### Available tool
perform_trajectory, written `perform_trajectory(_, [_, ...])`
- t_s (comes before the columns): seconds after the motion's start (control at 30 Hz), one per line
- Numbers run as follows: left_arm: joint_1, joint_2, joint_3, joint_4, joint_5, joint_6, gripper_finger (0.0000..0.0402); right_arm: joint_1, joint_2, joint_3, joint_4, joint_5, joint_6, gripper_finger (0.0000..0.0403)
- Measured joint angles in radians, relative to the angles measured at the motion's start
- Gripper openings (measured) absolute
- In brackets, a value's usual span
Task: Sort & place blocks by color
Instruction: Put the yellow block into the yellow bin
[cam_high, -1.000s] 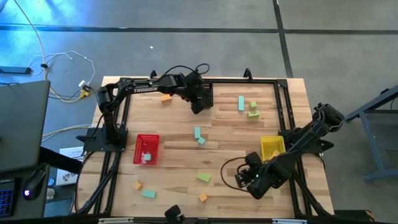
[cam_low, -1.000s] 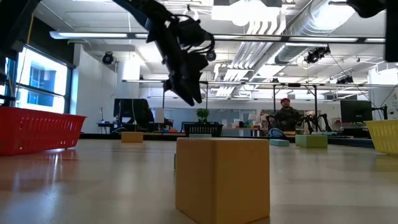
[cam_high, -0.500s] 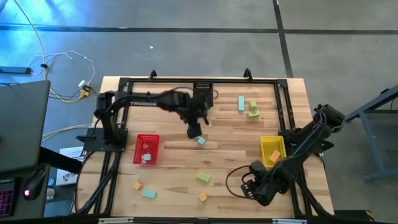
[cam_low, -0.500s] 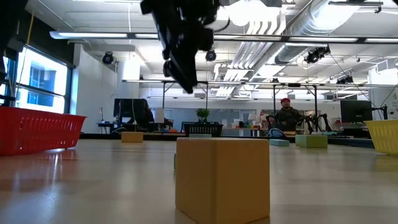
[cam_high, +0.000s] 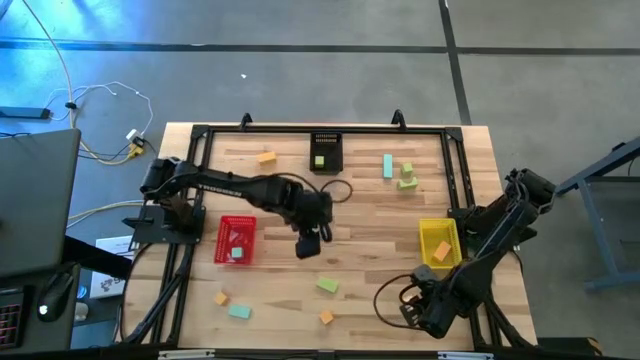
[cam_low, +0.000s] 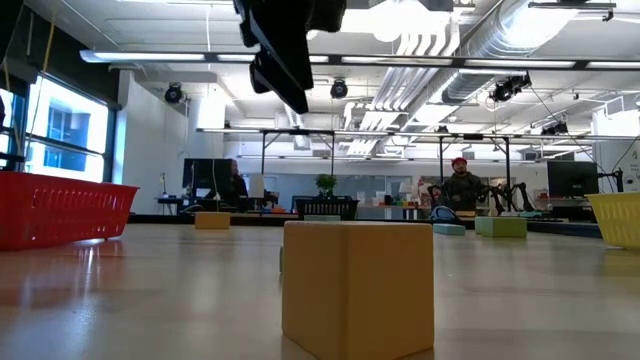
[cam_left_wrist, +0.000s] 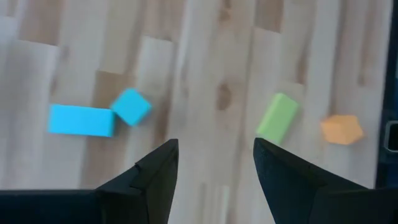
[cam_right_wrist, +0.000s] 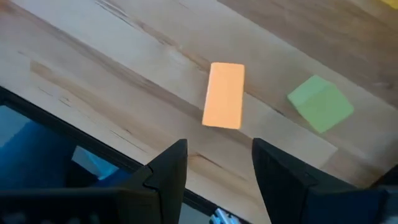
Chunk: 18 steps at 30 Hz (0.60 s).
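Small blocks lie flat and scattered on the wooden table. My left gripper (cam_high: 308, 243) hangs open and empty above the table's middle; it also shows high in the low view (cam_low: 285, 60). Its wrist view (cam_left_wrist: 214, 146) shows a teal bar (cam_left_wrist: 81, 120), a teal cube (cam_left_wrist: 132, 106), a green block (cam_left_wrist: 277, 117) and an orange block (cam_left_wrist: 341, 129) beyond the fingers. My right gripper (cam_high: 420, 305) is open and empty near the table's near right corner. Ahead of it (cam_right_wrist: 219, 146) lie an orange bar (cam_right_wrist: 224, 95) and a green cube (cam_right_wrist: 320, 102).
The red bin (cam_high: 236, 240) sits left of my left gripper. The yellow bin (cam_high: 438, 240) on the right holds an orange block. The black bin (cam_high: 326, 153) at the far edge holds a green block. More blocks lie near the far edge (cam_high: 387, 165) and the near left corner (cam_high: 238, 311).
My left gripper has travelled from over the black bin at the far edge toward the near edge, to above the table's middle; the bin with its green block now shows. My right gripper has drifted a little toward the near right corner.
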Motion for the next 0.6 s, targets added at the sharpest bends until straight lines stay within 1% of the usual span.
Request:
perform_trajectory(0.1, [-0.046, 0.000, 0.000, 0.000, 0.000, -0.011, 0.0195, 0.003, 0.000, 0.000, -0.001, 0.025, -0.026, 0.0167])
perform_trajectory(0.33, [-0.156, -0.011, 0.000, 0.001, -0.003, -0.020, 0.0195, 0.002, 0.022, 0.000, -0.027, 0.054, -0.024, 0.0172])
perform_trajectory(0.5, [-0.220, -0.054, 0.000, 0.000, -0.008, -0.028, 0.0195, 0.002, 0.071, 0.000, -0.013, 0.019, -0.026, 0.0196])
perform_trajectory(0.6, [-0.246, -0.082, 0.000, -0.001, -0.025, -0.029, 0.0195, 0.002, 0.092, -0.001, -0.007, 0.018, -0.016, 0.0214])
